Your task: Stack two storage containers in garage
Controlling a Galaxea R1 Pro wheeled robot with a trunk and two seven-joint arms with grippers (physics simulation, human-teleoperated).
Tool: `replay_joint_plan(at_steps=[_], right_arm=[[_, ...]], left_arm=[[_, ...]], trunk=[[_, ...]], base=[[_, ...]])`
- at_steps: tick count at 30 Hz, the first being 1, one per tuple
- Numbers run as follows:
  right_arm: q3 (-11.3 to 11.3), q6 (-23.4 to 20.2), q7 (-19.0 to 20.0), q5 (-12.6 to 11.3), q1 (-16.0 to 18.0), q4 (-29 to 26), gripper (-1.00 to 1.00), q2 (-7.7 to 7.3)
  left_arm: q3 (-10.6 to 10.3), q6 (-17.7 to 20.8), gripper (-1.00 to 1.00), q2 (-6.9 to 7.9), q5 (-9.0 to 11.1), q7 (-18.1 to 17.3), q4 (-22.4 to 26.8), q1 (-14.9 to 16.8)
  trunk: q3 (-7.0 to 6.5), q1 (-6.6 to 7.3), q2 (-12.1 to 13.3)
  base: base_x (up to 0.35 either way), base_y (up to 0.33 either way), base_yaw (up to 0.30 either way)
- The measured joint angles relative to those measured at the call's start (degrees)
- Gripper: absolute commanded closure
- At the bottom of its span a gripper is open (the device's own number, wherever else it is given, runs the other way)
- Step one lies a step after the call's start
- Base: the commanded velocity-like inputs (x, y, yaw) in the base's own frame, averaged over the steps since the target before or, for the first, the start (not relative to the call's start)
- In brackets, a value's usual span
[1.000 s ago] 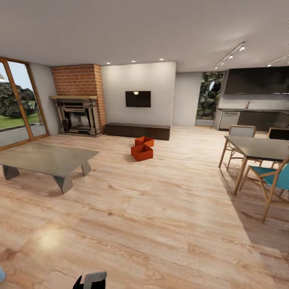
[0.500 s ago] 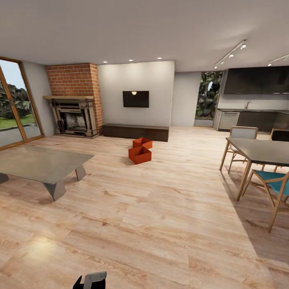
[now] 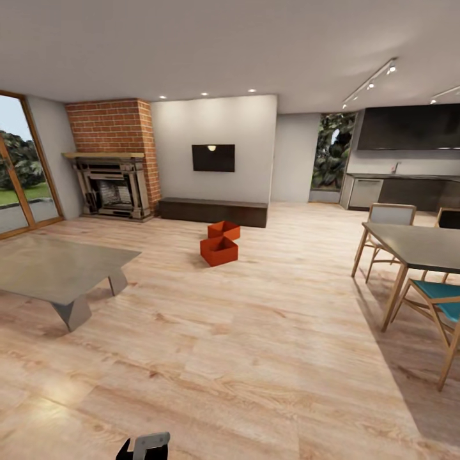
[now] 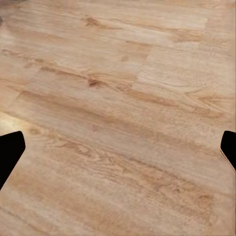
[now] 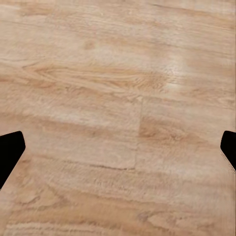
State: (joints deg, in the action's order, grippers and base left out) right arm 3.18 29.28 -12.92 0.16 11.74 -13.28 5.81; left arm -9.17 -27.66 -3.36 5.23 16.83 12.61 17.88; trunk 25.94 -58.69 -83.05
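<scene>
Two orange-red open-top boxes sit on the light wood plank floor (image 3: 255, 332) of the living room, in the middle distance and slightly left of centre in the head view. The nearer box (image 3: 218, 251) stands just in front of the farther box (image 3: 224, 230); their corners appear to touch or nearly touch, though the head view does not settle which. Both rest a short way in front of a long dark low cabinet (image 3: 213, 211) set against the far wall, below a black wall-mounted television (image 3: 213, 158).

To the far left rises a red brick fireplace (image 3: 114, 163), with glass doors (image 3: 18, 169) at the left edge opening onto greenery. A low grey coffee table (image 3: 57, 271) occupies the near left. On the right stand a dark-topped dining table (image 3: 418, 246) and wooden chairs, one with a teal seat (image 3: 441, 292); a dark kitchen counter (image 3: 402, 185) lies beyond them.

In the left wrist view, the left hand (image 4: 118, 150) hangs over bare planks, its two dark fingertips (image 4: 10, 150) spread wide at opposite edges, grasping nothing. In the right wrist view, the right hand (image 5: 118, 150) is likewise released, fingertips (image 5: 10, 150) far apart above the wood, nothing between them.
</scene>
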Motion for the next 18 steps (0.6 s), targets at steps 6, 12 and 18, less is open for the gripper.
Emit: replay_joint_plan(at_steps=[6,12,18], right_arm=[[0.0,0.0,0.0,0.01,0.0,0.03,-1.0,0.0],[0.0,0.0,0.0,0.0,0.0,0.02,-1.0,0.0],[0.0,0.0,0.0,0.0,0.0,0.0,-1.0,0.0]], left_arm=[[0.0,0.0,-1.0,0.0,0.03,0.05,0.0,0.0],[0.0,0.01,-1.0,0.0,0.03,0.05,0.0,0.0],[0.0,0.01,-1.0,0.0,0.01,0.05,0.0,0.0]], trunk=[[0.0,0.0,0.0],[0.0,0.0,0.0],[0.0,0.0,0.0]], base=[[0.34,-0.15,0.0],[0.34,-0.15,0.0],[0.34,-0.15,0.0]])
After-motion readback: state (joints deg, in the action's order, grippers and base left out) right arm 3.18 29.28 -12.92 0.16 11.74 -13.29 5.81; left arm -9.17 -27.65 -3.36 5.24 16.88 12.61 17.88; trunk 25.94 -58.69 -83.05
